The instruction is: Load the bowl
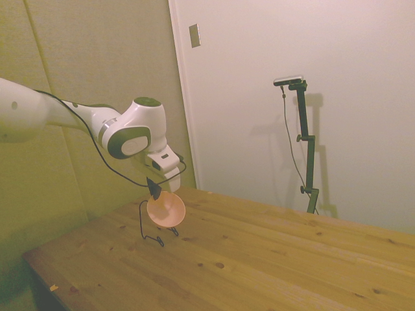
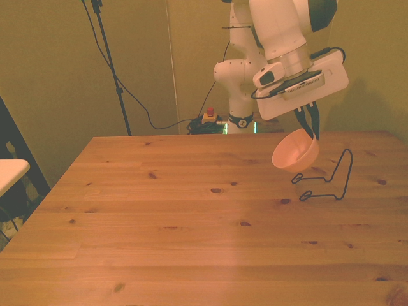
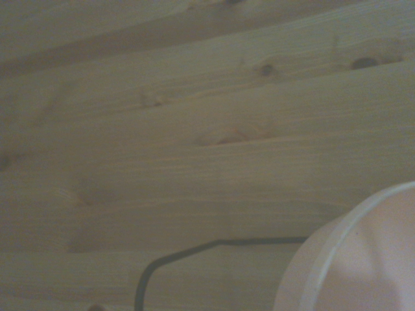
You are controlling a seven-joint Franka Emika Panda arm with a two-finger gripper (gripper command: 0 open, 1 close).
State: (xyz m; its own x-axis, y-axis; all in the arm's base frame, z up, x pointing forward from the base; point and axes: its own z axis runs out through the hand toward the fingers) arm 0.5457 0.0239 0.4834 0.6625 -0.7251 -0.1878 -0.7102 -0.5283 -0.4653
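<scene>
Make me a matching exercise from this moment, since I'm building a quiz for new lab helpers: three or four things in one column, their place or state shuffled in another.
Things:
1. bowl
2. wire rack
3. gripper
4. table

States:
A. stands on the wood, at the front view's right
B. bare pine boards with dark knots
C. tilted, off the table, above the rack
D. shut on a rim

Pairs: 1-C, 2-A, 3-D, 4-B
</scene>
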